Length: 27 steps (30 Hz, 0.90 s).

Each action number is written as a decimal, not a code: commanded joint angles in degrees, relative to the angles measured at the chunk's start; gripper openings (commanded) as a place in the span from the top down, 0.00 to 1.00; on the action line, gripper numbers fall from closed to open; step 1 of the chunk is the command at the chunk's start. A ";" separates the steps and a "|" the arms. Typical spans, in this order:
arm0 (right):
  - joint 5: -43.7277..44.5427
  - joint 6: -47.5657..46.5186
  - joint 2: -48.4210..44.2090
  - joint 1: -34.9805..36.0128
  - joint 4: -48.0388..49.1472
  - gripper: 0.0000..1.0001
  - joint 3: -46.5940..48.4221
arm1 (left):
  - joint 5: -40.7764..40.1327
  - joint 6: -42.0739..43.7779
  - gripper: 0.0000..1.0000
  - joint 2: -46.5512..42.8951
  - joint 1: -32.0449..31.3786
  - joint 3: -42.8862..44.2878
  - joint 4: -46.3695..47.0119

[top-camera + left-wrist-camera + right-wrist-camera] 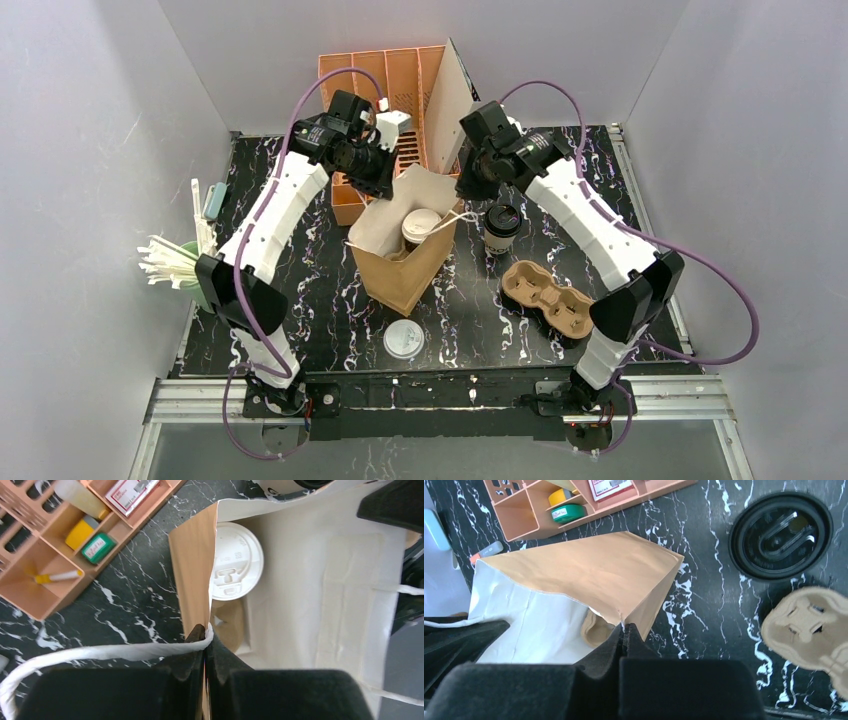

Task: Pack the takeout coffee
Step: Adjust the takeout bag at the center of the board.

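Note:
The takeout coffee (pixel 502 225), a white cup with a black lid, stands on the table just right of the brown paper bag (pixel 405 265). Its black lid shows in the right wrist view (pixel 780 535). My left gripper (pixel 205 637) is shut on the bag's rim and white handle at the back left (pixel 385 185). My right gripper (pixel 624 630) is shut on the bag's rim at the back right (pixel 470 188). The bag (pixel 310 580) is held open. Another cup with a white lid (pixel 235 560) sits inside it (pixel 421 226).
A cardboard cup carrier (pixel 548 297) lies right of the bag, also in the right wrist view (pixel 811 627). A flat white lid (pixel 403 340) lies in front. A green cup of straws (pixel 175 262) stands at the left edge. An orange organiser (pixel 385 90) stands behind.

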 commanded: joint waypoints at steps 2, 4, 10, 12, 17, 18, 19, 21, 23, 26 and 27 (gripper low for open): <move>-4.12 -11.90 2.64 -2.40 6.77 0.99 5.31 | -0.80 -16.07 0.98 -4.46 -0.11 -0.83 -3.03; -5.22 -15.29 4.31 -2.83 7.78 0.99 6.92 | -2.87 -21.20 0.91 -6.41 -0.60 -2.93 -2.05; -8.53 -25.76 7.91 -3.37 13.94 0.94 10.43 | -9.75 -36.23 0.72 -16.06 -1.10 -14.47 8.12; -8.15 -28.78 9.65 -3.54 14.87 0.79 12.64 | -9.94 -39.15 0.65 -17.97 -1.20 -16.14 10.19; -4.70 -34.02 12.74 -3.69 12.75 0.37 20.30 | -10.36 -37.38 0.39 -16.74 -1.39 -10.11 5.38; -4.50 -34.55 12.37 -3.73 12.72 0.32 20.19 | -10.32 -36.41 0.35 -16.14 -1.39 -8.04 3.60; -4.43 -34.82 11.67 -3.74 12.84 0.25 19.70 | -10.14 -35.63 0.32 -15.45 -1.40 -5.87 1.64; -4.57 -35.46 9.46 -3.74 13.29 0.14 17.92 | -8.64 -34.03 0.27 -14.30 -1.36 -2.46 -1.07; -4.49 -35.91 7.37 -3.74 13.77 0.09 15.99 | -6.90 -33.55 0.25 -13.48 -1.32 0.20 -2.55; -2.82 -36.40 3.99 -3.75 14.29 0.05 12.93 | -4.67 -33.18 0.22 -13.00 -1.31 3.46 -1.55; -1.66 -36.34 2.92 -3.74 14.27 0.05 11.92 | -4.47 -32.75 0.21 -12.75 -1.31 4.48 -0.53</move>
